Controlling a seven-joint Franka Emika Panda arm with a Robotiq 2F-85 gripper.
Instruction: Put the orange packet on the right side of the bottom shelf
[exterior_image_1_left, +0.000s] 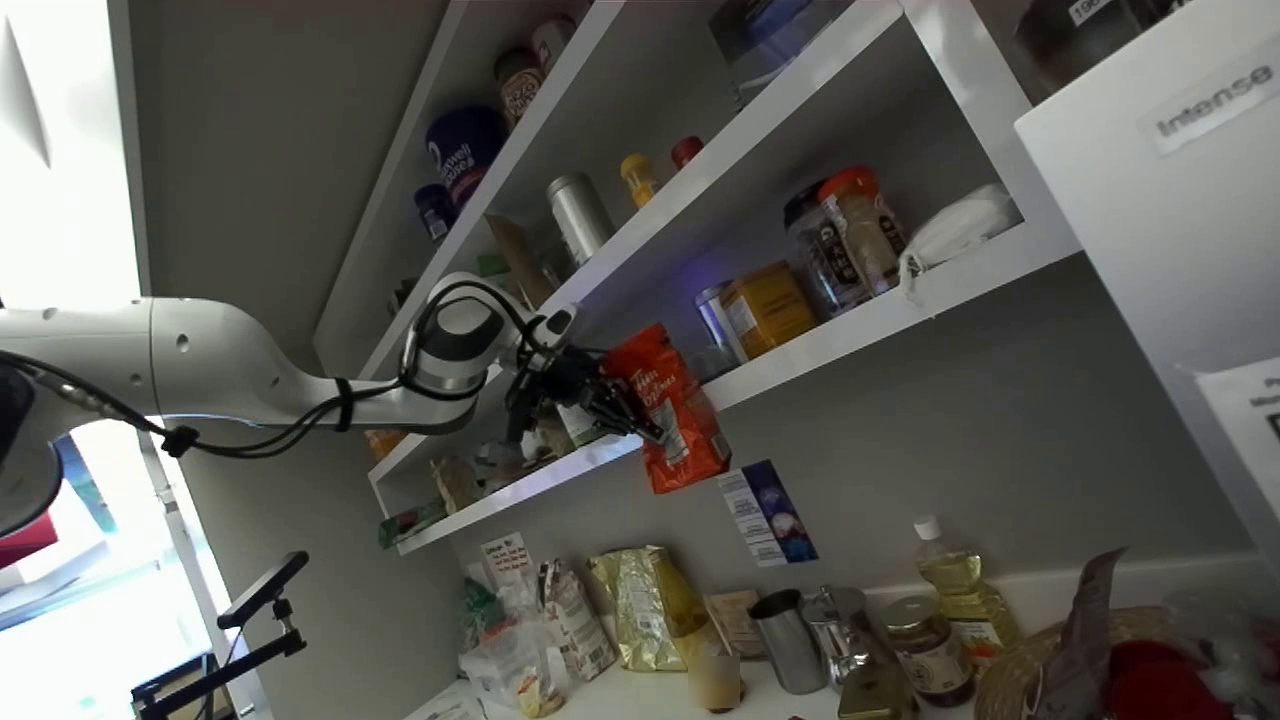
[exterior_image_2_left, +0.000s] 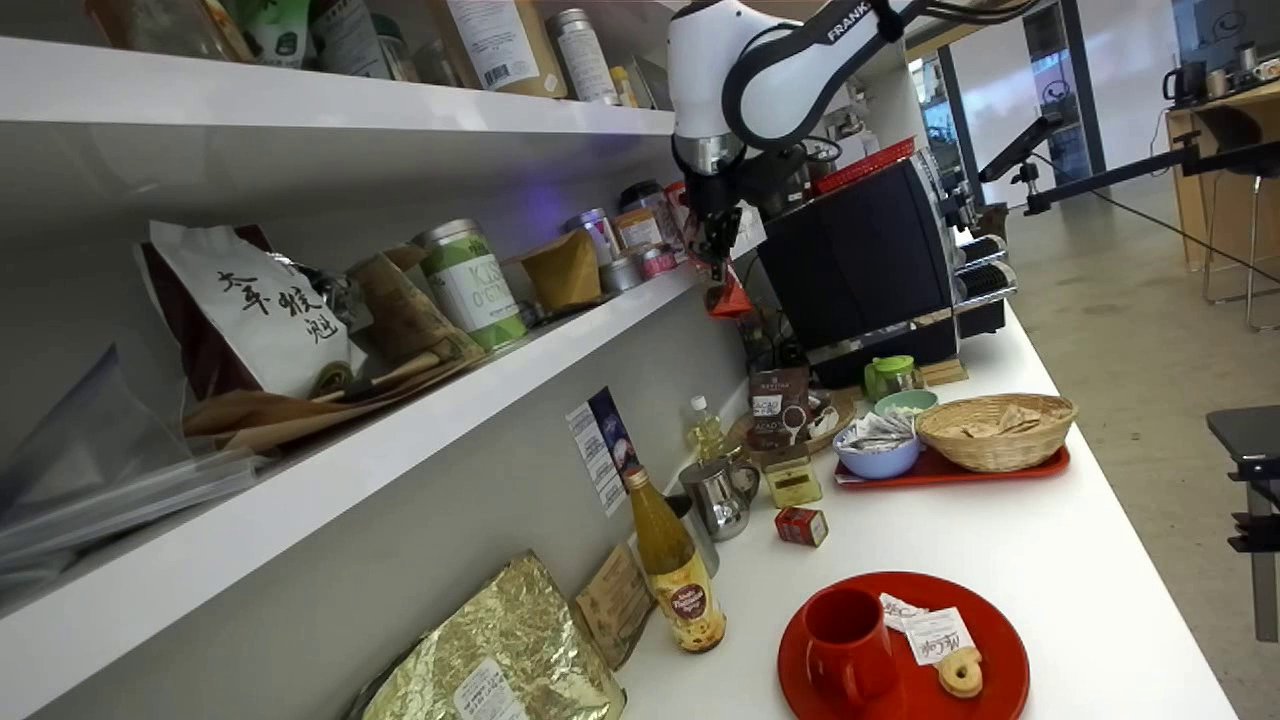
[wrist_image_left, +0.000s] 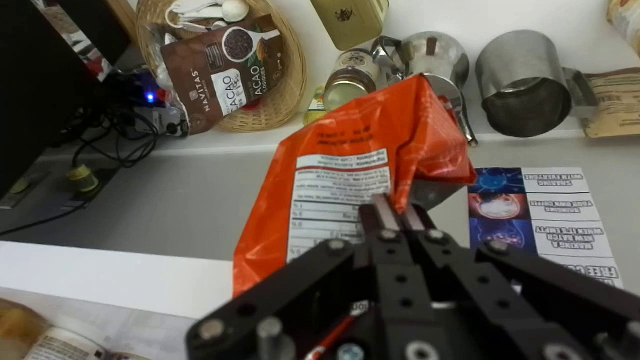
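Read along the bottom shelf (exterior_image_1_left: 860, 328) from left to right, the arm (exterior_image_1_left: 230, 350) crosses in front of the shelf's left part and ends in the gripper (wrist_image_left: 398, 212), which looks to be pinching a side fold of the orange packet (exterior_image_1_left: 700, 425). The packet hangs in front of the shelf's edge, its base below it; whether the two touch I cannot tell. The step seems to be the carry rightward. Because the pinch is off-centre, the bag may swing, so go slowly and raise the base above the shelf's edge before moving inward. Next on the shelf stand a metal tin (exterior_image_1_left: 720, 320) and a yellow box (exterior_image_1_left: 768, 310); pass these well out front. Farther right on the shelf come a dark-lidded jar (exterior_image_1_left: 825, 250), a red-lidded jar (exterior_image_1_left: 865, 225) just beside it, and a white bundle (exterior_image_1_left: 965, 228) near the shelf's end. Room there looks tight: duck the packet's top under the upper board (exterior_image_1_left: 790, 92), seat its base squarely, and let go only when it stands.
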